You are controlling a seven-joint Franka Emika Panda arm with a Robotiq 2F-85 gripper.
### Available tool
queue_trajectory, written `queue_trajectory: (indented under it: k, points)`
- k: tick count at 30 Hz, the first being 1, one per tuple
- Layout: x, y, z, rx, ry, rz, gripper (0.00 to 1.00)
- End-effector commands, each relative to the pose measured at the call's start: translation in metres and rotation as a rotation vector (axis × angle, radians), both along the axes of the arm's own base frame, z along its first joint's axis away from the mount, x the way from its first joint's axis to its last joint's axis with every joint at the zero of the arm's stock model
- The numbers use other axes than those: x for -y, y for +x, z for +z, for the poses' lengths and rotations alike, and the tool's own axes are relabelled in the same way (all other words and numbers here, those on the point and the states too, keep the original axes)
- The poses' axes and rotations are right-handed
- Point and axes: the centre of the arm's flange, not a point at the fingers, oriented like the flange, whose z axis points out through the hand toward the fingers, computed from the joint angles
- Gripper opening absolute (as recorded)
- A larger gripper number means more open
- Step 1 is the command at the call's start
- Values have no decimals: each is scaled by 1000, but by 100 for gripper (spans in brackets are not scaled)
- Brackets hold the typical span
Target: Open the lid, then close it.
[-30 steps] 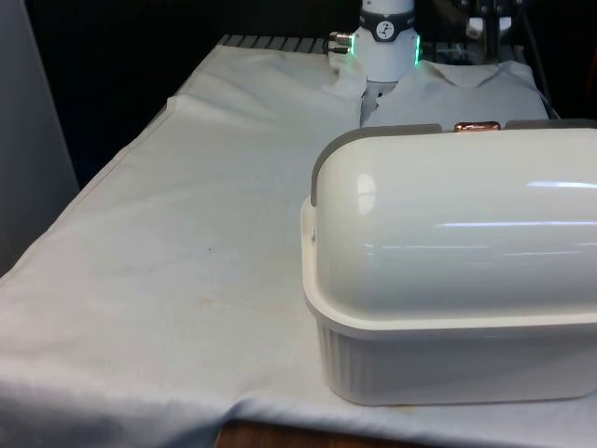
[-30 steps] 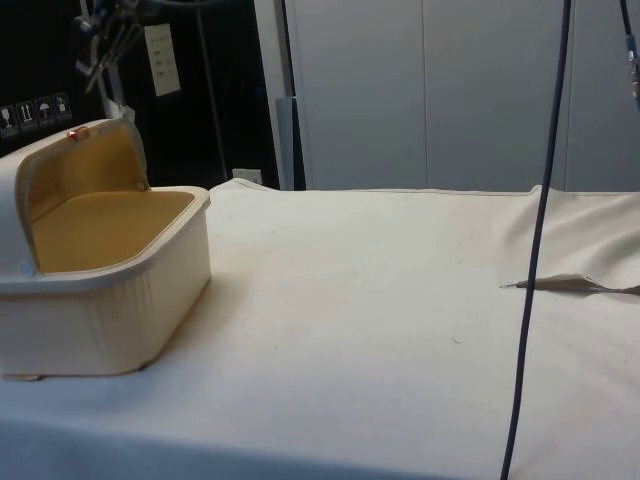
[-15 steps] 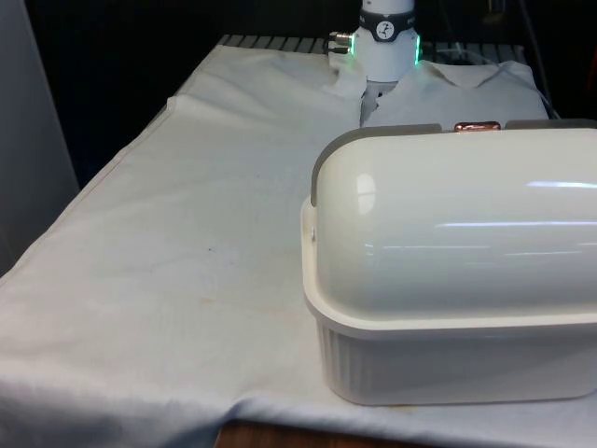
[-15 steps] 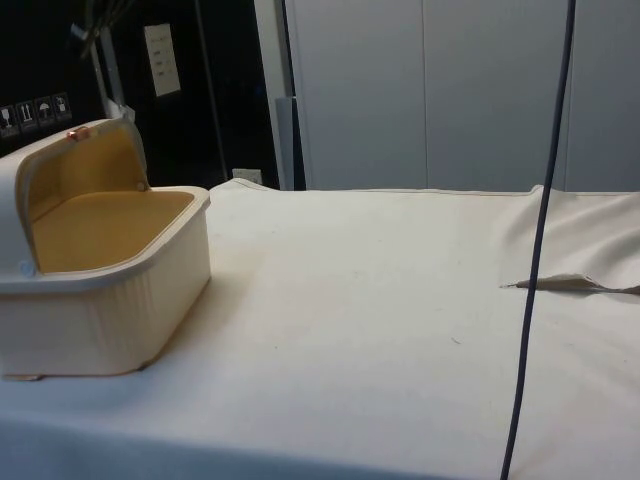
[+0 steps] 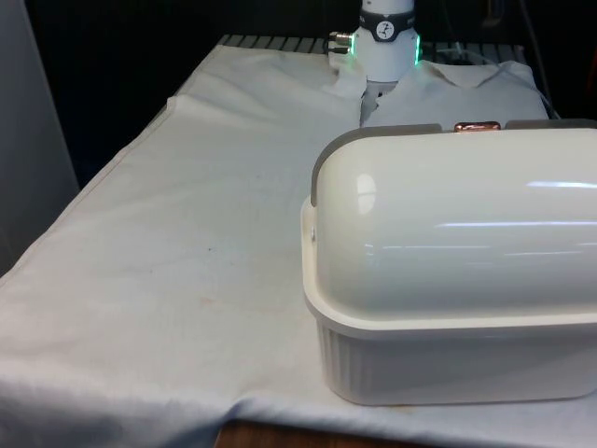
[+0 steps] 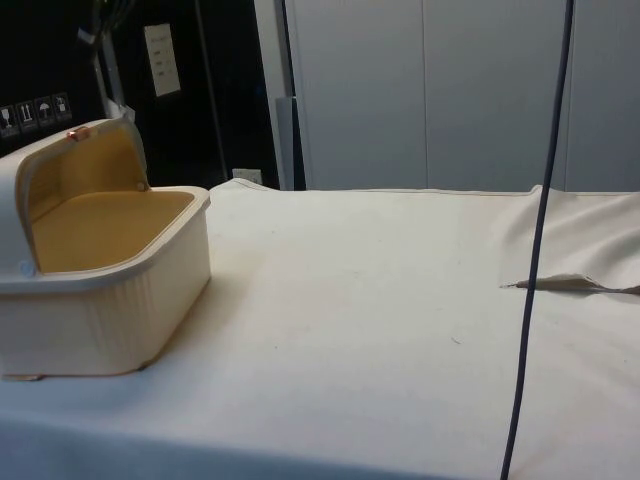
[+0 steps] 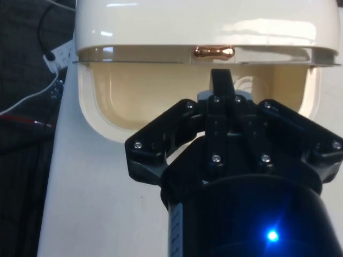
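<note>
Both fingers [image 7: 221, 85] pressed together, above the bread box [image 7: 203, 64], its lid [image 7: 198, 24] open

A white cloth [image 5: 187, 205] drapes the tabletop [image 5: 280, 437], whose wooden edge shows beneath the cloth's near hem. In the side view, pale cabinet doors [image 6: 430, 95] stand behind the cloth, a dark cable [image 6: 535, 250] hangs before them, and what may be a fold [image 6: 570, 284] creases the cloth beside the cable.
</note>
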Motion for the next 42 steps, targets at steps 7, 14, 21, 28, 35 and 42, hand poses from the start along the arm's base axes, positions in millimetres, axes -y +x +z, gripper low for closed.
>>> queue_trajectory:
  k: [7, 14, 21, 28, 35, 42]
  points:
    - [-1, 0, 1, -37, -13, 12, 0]
    - [-1, 1, 1, -42, -12, 12, 0]
    - [-1, 0, 1, -43, -13, 12, 21]
    - [-1, 1, 1, -42, -13, 12, 55]
    - [-1, 1, 1, -41, -14, 12, 94]
    - [0, 15, 3, -24, -13, 4, 100]
